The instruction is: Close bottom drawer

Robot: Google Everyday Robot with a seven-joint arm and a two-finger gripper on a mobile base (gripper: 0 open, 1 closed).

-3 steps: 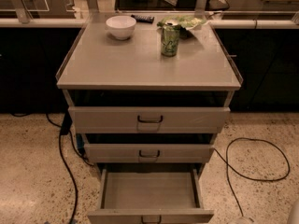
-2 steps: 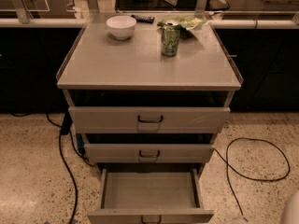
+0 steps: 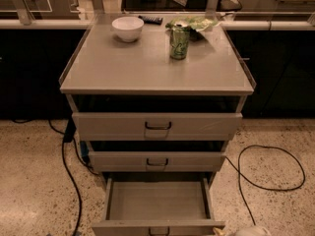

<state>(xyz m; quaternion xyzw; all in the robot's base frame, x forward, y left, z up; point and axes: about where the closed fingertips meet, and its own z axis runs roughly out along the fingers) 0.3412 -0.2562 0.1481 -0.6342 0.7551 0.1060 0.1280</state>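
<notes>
The bottom drawer (image 3: pixel 157 201) of the grey-beige cabinet (image 3: pixel 156 68) is pulled far out toward me. Its wide shallow tray is empty. Its front (image 3: pixel 123 227) lies at the lower edge of the view, with only the top of its dark loop handle (image 3: pixel 158 230) showing. The two drawers above it also stand slightly out. A white rounded part of my gripper (image 3: pixel 250 231) pokes into view at the bottom edge, just right of the drawer's front right corner and apart from the handle.
On the cabinet top stand a white bowl (image 3: pixel 128 28), a green can (image 3: pixel 179 43) and a crumpled green bag (image 3: pixel 194 23). Black cables lie on the speckled floor to the left (image 3: pixel 66 171) and right (image 3: pixel 268 166). A dark counter wall runs behind.
The white gripper part has come a little further into view at the bottom edge, just right of the drawer's front right corner. The drawers have not moved.
</notes>
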